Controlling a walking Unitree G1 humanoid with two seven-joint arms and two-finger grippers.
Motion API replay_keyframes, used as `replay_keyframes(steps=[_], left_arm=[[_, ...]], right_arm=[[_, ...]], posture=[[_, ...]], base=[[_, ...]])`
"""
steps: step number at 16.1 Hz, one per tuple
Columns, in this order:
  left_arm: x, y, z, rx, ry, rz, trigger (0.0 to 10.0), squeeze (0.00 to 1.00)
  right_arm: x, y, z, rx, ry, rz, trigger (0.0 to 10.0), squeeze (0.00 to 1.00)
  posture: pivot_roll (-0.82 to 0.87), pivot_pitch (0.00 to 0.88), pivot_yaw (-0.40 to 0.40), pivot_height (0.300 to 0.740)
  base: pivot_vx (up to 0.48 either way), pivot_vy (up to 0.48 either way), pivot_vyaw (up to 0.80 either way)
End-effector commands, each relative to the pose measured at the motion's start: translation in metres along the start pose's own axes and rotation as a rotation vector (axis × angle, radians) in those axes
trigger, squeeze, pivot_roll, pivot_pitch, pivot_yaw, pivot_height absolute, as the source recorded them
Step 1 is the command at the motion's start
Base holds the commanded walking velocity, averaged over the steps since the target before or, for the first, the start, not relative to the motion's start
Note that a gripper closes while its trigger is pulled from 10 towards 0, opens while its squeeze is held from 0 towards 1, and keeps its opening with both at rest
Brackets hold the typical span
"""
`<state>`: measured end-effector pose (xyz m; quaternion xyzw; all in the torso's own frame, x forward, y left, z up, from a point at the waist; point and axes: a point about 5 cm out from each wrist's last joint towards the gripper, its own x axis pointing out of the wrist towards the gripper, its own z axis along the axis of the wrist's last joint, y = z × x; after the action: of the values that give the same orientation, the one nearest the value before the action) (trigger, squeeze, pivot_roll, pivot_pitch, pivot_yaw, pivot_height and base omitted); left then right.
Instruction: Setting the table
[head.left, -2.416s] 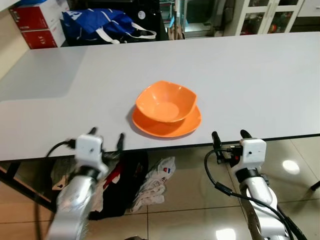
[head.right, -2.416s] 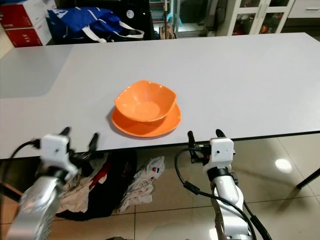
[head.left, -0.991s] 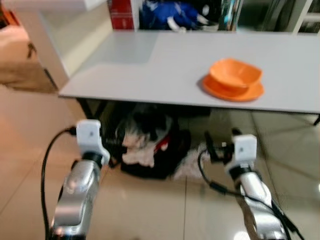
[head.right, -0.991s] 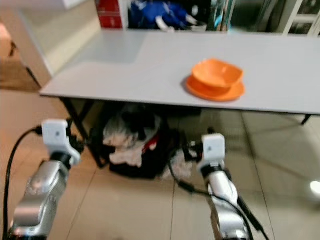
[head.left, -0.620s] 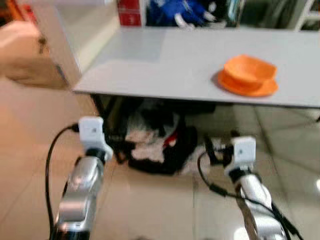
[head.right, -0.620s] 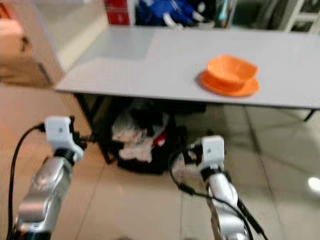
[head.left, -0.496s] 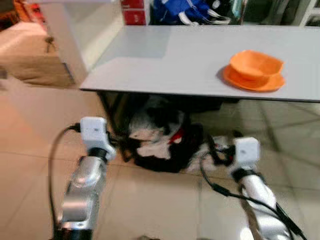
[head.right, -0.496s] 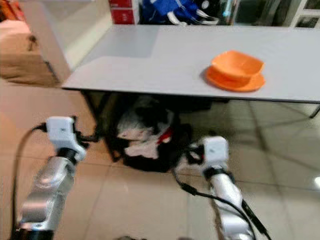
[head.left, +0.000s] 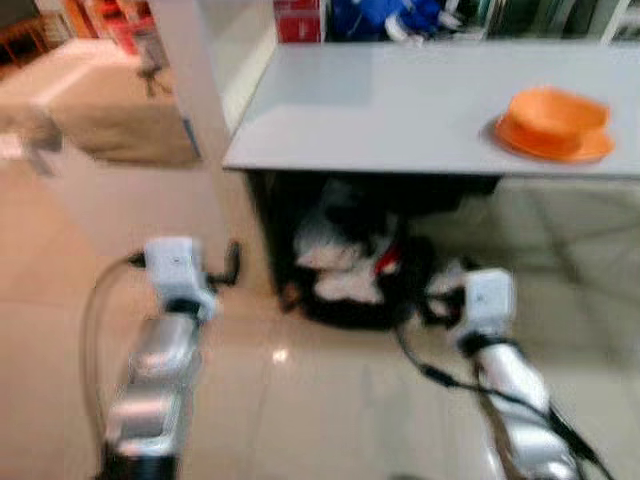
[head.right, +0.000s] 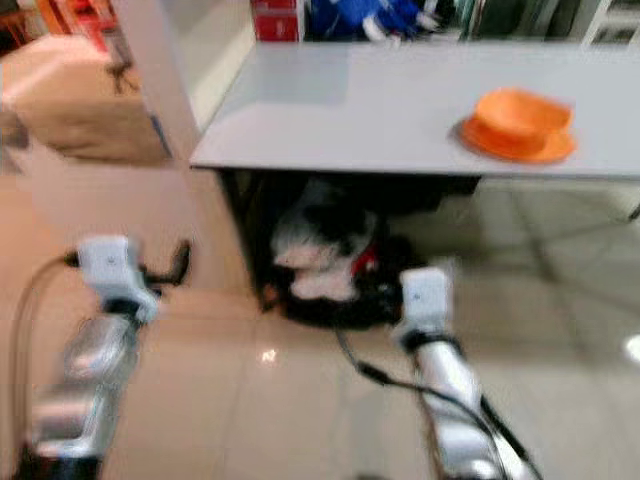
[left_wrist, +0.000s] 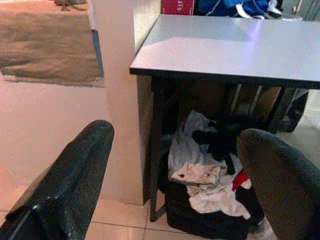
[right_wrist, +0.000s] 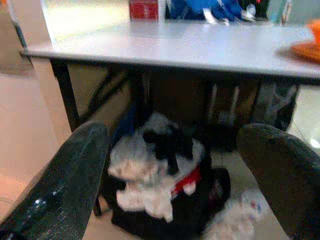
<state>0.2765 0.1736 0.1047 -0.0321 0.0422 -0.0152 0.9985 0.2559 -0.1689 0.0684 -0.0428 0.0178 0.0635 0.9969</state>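
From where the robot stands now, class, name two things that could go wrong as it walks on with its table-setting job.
1. The pile of clothes spills out from under the table onto the floor, so a foot might catch in it.
2. The orange bowl on its plate sits near the table's front edge; a bump to the table could shift it off.
Both the left gripper and right gripper are open and carry nothing.

Spread black fingers (right_wrist: 55, 185) before a grey table (right_wrist: 190, 47) over heaped laundry (right_wrist: 155, 175).

Orange bowl (head.left: 558, 108) on orange plate (head.left: 553, 143), pale grey table (head.left: 400, 110), glossy beige floor (head.left: 300, 400), blue bag (head.left: 390, 15)
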Motion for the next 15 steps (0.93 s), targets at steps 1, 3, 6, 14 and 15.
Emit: replay_keyframes(steps=[1, 3, 6, 14, 15], left_arm=[[0.0, 0.012, 0.004, 0.014, -0.006, 0.037, 10.0, 0.0], [-0.001, 0.019, 0.003, 0.018, -0.005, 0.064, 10.0, 0.0], [-0.004, 0.029, 0.005, 0.053, -0.016, 0.101, 10.0, 0.0], [-0.016, 0.033, 0.011, 0.087, -0.081, 0.109, 10.0, 0.0], [-0.02, 0.04, 0.016, 0.132, -0.114, 0.152, 10.0, 0.0]], right_arm=[[0.002, 0.004, 0.005, 0.007, -0.023, 0.007, 10.0, 0.0], [0.003, 0.005, 0.005, 0.008, -0.024, 0.011, 10.0, 0.0], [0.006, 0.006, 0.006, 0.009, -0.024, 0.018, 10.0, 0.0], [0.013, 0.012, 0.009, 0.013, -0.038, 0.042, 10.0, 0.0], [0.013, 0.012, 0.01, 0.015, -0.045, 0.042, 10.0, 0.0]], posture=[[-0.12, 0.0, 0.063, 0.74], [-0.12, 0.0, 0.061, 0.74], [-0.11, 0.0, 0.06, 0.74], [-0.09, 0.0, 0.051, 0.74], [-0.09, 0.0, 0.052, 0.74]], base=[[0.0, 0.48, 0.0], [0.0, 0.48, 0.0], [0.0, 0.252, 0.0], [0.233, 0.188, 0.0], [0.386, 0.285, 0.0]])
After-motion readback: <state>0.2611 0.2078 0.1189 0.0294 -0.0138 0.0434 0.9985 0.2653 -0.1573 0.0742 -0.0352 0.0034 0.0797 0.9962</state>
